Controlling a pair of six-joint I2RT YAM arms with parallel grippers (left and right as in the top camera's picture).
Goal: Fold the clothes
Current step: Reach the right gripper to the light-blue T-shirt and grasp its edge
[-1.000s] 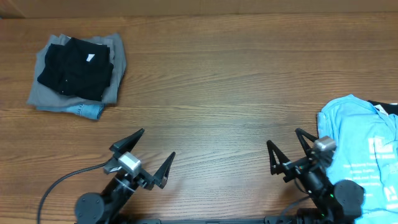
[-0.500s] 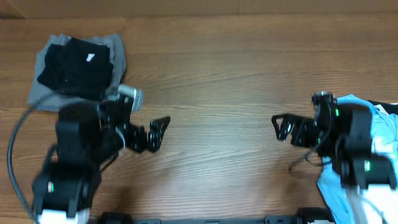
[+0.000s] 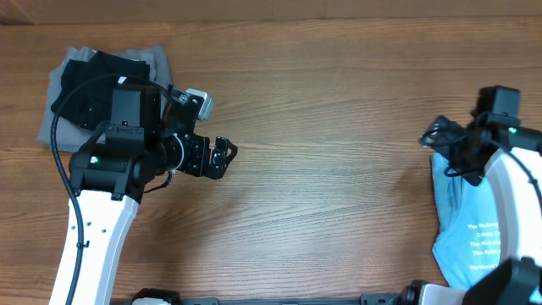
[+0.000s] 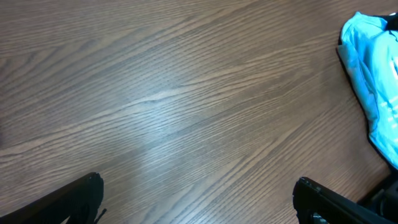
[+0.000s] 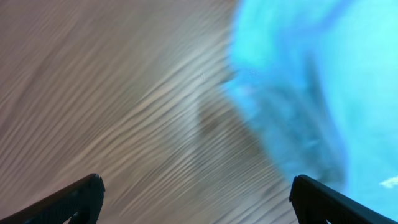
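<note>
The sky-blue shirt (image 3: 461, 216) with white lettering lies crumpled at the table's right edge. It also shows in the left wrist view (image 4: 373, 74) and, blurred, in the right wrist view (image 5: 311, 81). A folded stack of black, grey and denim clothes (image 3: 102, 97) sits at the far left. My right gripper (image 3: 445, 148) is open and empty, above the shirt's left edge; its fingertips frame bare wood in its wrist view (image 5: 196, 202). My left gripper (image 3: 216, 159) is open and empty, above bare wood right of the stack (image 4: 199, 199).
The wooden table (image 3: 322, 127) stretches between the two arms. A black cable (image 3: 68, 182) runs along the left arm. Something black lies under the blue shirt's far edge (image 4: 393, 22).
Both arms have reached from the front edge and swung out. The left gripper moved up toward the stack. The right gripper moved right to the blue shirt's edge.
</note>
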